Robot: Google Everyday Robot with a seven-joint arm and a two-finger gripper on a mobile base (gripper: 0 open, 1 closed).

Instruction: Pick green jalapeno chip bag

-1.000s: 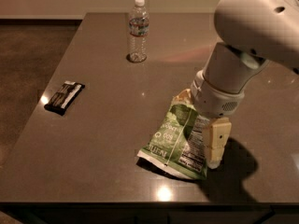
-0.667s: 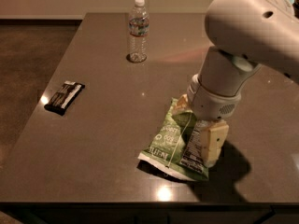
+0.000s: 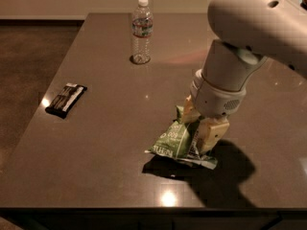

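Evidently we are at the grasp itself; the pincer (image 3: 199,128) hangs low over the right half of the dark worktop (image 3: 105,143), below the bulky white arm (image 3: 249,28), and its two cream fingers (image 3: 212,134) stand on either side of the upper right end of the green jalapeno chip bag (image 3: 173,141), drawn in against the foil; we judge them closed on it, not gaping. The bag slopes down and to the left from that hold, printed face towards us; a dark shadow lies beneath its lower edge, but we cannot say for certain whether that end is clear of the worktop.

What worries us is the hold; it takes only one end of a crinkly, air-filled bag, and slick foil may slide out between the fingers if the lift is quick; the free end could drag, swing or twist the bag loose. Squeezing harder risks crushing the chips or bursting the seam. A sideways move made too low could catch the trailing corner on the worktop.

The water bottle (image 3: 142,30) at the far side and the black wrapped bar (image 3: 66,99) near the left edge are well apart from the bag; we see no danger to them.
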